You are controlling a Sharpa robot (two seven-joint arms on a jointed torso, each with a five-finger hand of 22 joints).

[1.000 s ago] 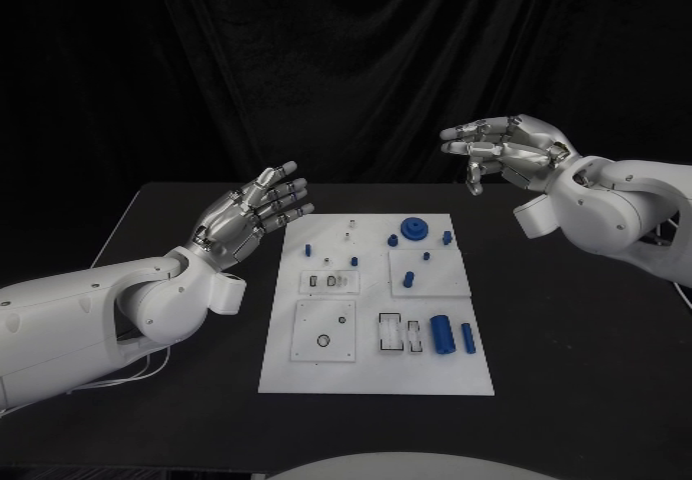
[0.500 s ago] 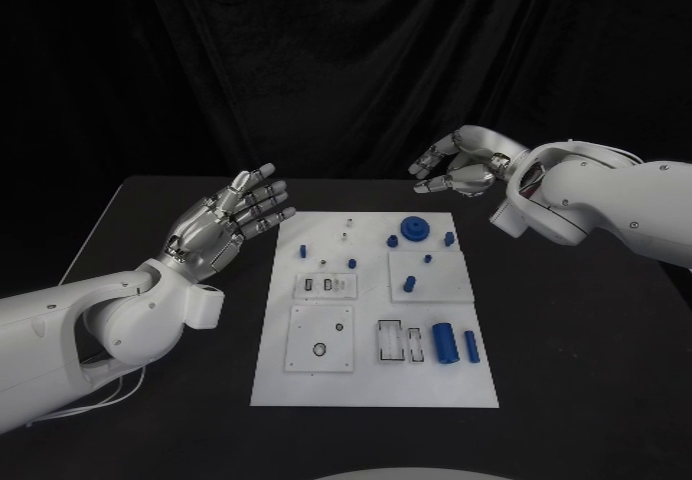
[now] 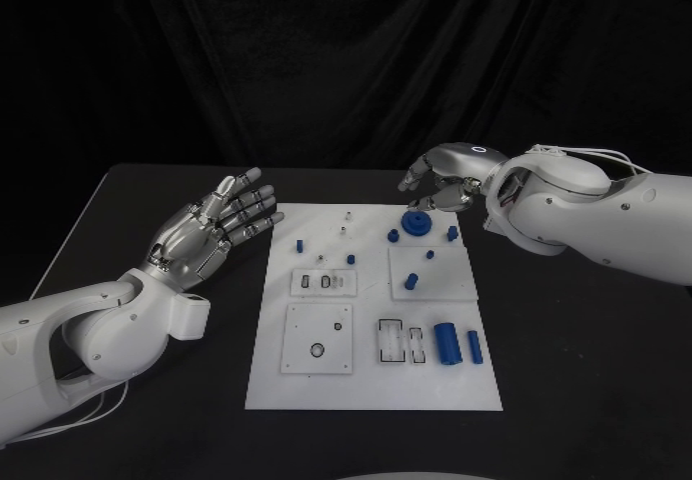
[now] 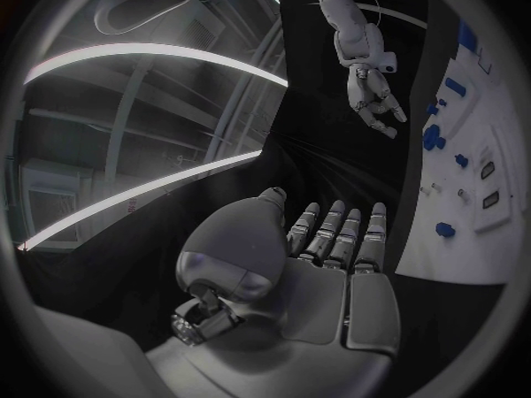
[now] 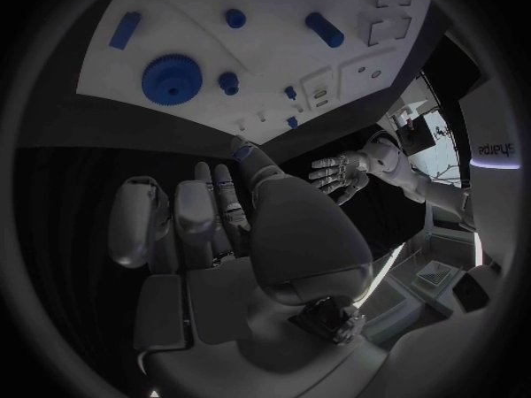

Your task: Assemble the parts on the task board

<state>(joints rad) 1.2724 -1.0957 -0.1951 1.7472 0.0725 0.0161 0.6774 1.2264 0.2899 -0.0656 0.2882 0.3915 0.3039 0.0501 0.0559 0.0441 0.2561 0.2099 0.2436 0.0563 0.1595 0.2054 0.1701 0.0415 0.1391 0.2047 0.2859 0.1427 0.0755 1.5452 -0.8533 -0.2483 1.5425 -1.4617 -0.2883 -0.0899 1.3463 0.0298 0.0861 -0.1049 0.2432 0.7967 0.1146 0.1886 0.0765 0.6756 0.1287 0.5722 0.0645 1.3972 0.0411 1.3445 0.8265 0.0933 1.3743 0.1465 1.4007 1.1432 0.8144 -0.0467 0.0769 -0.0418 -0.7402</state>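
A white board [image 3: 372, 390] lies flat in the middle of a black counter [image 3: 577, 380], its long side running away from the robot. Small blue parts sit on it. A blue gear [image 3: 417, 223] lies near the far right corner, with a short blue peg [image 3: 451, 233] just beside it and a round blue knob [image 3: 392, 237] on its other side. Another small blue peg [image 3: 300, 245] stands near the far left edge. Toward the near right corner, a thick blue cylinder [image 3: 446, 343] lies next to a thinner blue rod [image 3: 472, 346].

The left hand [image 3: 214, 222] hovers above the counter just left of the board's far end, palm flat, fingers straight and spread, holding nothing. The left wrist view shows the same flat, empty palm.

The right hand [image 3: 447, 178] hangs above the far right corner of the board, close over the gear, its fingers curled downward and apart, with nothing between them. It touches no part.
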